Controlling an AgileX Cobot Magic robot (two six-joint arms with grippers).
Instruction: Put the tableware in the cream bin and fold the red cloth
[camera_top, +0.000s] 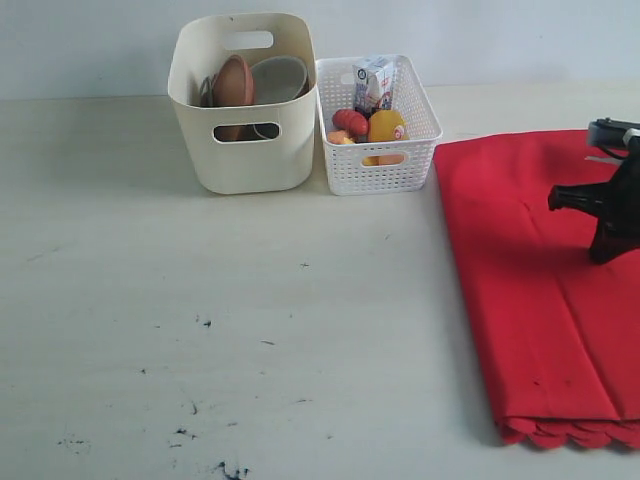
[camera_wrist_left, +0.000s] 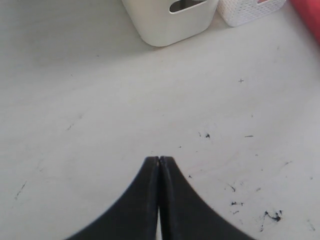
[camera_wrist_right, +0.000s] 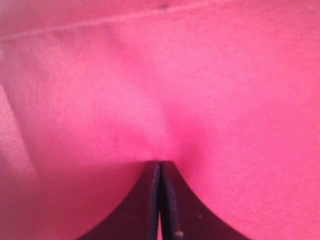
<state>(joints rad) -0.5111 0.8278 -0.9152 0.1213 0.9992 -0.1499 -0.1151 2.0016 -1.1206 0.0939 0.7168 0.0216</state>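
The cream bin (camera_top: 245, 150) stands at the back of the table and holds the tableware; a brown plate (camera_top: 233, 82) and a pale bowl (camera_top: 278, 78) show above its rim, the rest is hidden inside. The red cloth (camera_top: 530, 280) lies folded flat on the right, its scalloped edge (camera_top: 570, 435) toward the front. My right gripper (camera_top: 601, 257) is down over the cloth (camera_wrist_right: 150, 75), jaws shut (camera_wrist_right: 159, 162) with nothing between them. My left gripper (camera_wrist_left: 158, 158) is shut and empty above bare table, away from the bin (camera_wrist_left: 165, 25); it is outside the exterior view.
A white lattice basket (camera_top: 380, 165) with toy food and a milk carton (camera_top: 373, 82) stands against the bin's right side, close to the cloth's back corner. The pale tabletop (camera_top: 200, 300) carries dark scuff marks near the front.
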